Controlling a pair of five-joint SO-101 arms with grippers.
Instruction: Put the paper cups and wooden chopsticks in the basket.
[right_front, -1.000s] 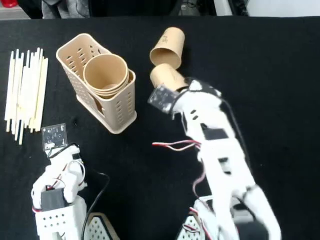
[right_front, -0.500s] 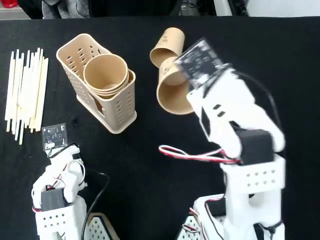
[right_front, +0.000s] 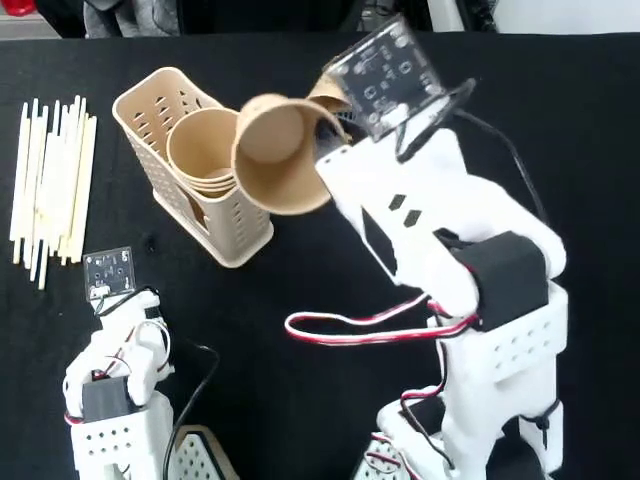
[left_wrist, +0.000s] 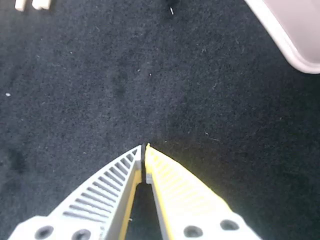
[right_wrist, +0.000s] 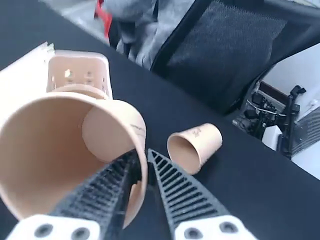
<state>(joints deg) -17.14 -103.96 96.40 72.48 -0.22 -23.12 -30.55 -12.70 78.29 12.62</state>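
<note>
The paper cup (right_front: 278, 155) hangs in the air near the basket (right_front: 150, 95), with my right gripper (right_wrist: 142, 155) pinching its rim. I only hold a thin edge, so it could slip, or bump the cups (right_front: 205, 145) stacked inside and knock the basket over. My left gripper (left_wrist: 145, 150) is closed on nothing.

Right arm (right_front: 420, 210) aloft, jaws tight.

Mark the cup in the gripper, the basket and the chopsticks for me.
Held tan paper cup (right_front: 283, 168), high view, inner wall.
Beige slotted plastic basket (right_front: 238, 222), high view, outer wall.
Pale wooden chopsticks bundle (right_front: 50, 180), high view, mid-length.
</note>
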